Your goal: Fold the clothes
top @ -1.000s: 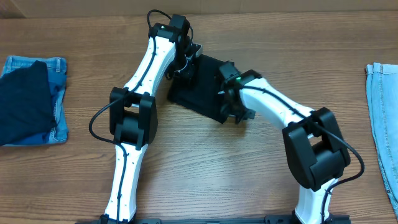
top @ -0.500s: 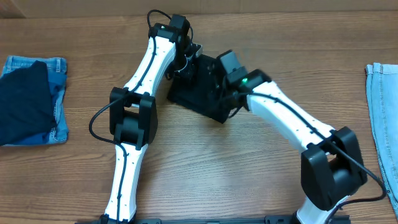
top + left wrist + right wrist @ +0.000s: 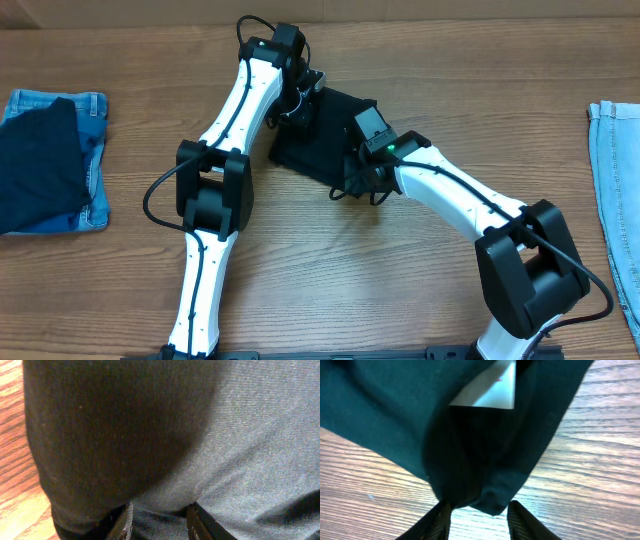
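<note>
You had the clothes (image 3: 318, 140) in a dark, folded lump near the middle of the table (image 3: 330, 285), a bit toward the far side. Your left gripper (image 3: 300, 105) was down at the far left edge of the lump. In the left wrist view, black cloth filled almost the whole picture. Its two fingers (image 3: 125, 522) stood a little apart with cloth lying between them. You could not tell from that view if they were pinching it or only resting on it. Your right gripper (image 3: 352, 185) was at the near right corner of the lump, where one corner of the cloth stuck out toward you. In the right wrist view, its fingers (image 3: 521, 521) were partway apart with a thick bunch of black cloth in front of them. The bunch lay just past the open fingertips and rose in a tent shape above the wood, but the fingers were still closing and did not have hold of it yet. A small white label (image 3: 487, 392) showed on the cloth just past that bunch. Far off at the left edge of the table lay a navy piece (image 3: 40, 165) on top of some denim (image 3: 97, 170). More light denim (image 3: 615, 190) lay at the right edge, well apart from both arms.
</note>
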Robot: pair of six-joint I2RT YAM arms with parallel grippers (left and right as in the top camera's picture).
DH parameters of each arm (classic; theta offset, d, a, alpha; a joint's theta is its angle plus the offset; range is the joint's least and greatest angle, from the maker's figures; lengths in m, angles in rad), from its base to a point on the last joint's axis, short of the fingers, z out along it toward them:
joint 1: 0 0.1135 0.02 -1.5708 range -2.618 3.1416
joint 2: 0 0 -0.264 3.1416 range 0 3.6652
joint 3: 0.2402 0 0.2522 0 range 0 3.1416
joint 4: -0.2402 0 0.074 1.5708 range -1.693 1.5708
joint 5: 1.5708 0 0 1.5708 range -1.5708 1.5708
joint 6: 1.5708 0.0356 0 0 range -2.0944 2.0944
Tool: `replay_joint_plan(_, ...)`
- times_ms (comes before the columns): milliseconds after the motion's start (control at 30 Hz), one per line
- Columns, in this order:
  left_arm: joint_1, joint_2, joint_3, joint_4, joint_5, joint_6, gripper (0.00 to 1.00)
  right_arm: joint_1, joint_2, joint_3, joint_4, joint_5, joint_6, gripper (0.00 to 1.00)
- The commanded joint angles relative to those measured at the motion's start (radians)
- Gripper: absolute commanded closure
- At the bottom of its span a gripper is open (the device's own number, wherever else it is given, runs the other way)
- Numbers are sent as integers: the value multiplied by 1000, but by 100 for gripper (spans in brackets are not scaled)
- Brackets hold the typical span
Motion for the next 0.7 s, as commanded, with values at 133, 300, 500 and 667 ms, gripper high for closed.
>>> replay_joint_plan(133,13,40,6,-3,-26,16,61,43,-7,-4,53,-23,-6,59)
replay_joint_plan(300,13,40,6,-3,-26,15,61,43,2,-4,68,10,-3,65)
replay_joint_plan(500,13,40,6,-10,-26,15,61,41,64,-4,74,10,-3,89)
replay_joint_plan(667,13,40,6,-14,-26,16,61,-32,22,-3,-32,129,45,96)
